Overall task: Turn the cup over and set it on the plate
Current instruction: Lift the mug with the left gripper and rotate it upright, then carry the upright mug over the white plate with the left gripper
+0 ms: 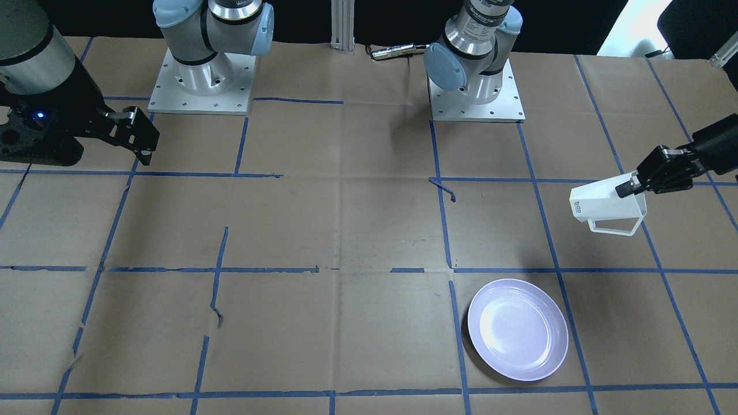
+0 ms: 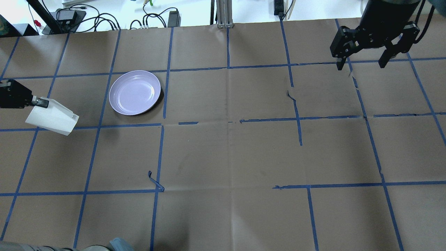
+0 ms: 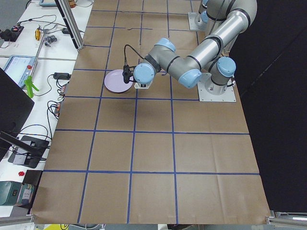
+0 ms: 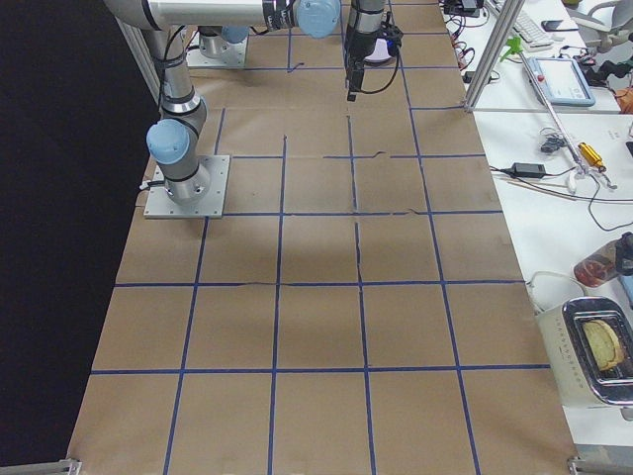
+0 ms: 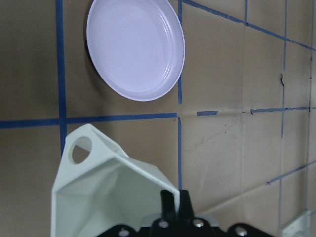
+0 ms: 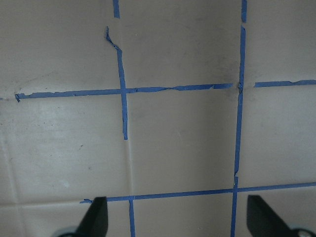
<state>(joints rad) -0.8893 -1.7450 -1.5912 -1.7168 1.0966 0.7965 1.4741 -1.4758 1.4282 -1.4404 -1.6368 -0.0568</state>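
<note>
My left gripper (image 1: 627, 187) is shut on the rim of the white faceted cup (image 1: 602, 203) and holds it on its side above the table, base pointing inward, handle down. The cup also shows in the overhead view (image 2: 52, 119) and the left wrist view (image 5: 106, 195), where the fingers (image 5: 174, 206) pinch its wall. The pale lavender plate (image 1: 517, 328) lies flat and empty on the paper, also in the overhead view (image 2: 135, 92) and the left wrist view (image 5: 136, 47), a short way from the cup. My right gripper (image 2: 362, 64) is open and empty, raised at the far side.
The table is covered in brown paper with a grid of blue tape (image 1: 444, 230). The arm bases (image 1: 202, 86) stand at the robot's edge. Cables and devices (image 2: 69, 15) lie beyond the far edge. A torn tape end (image 2: 155, 181) sticks up.
</note>
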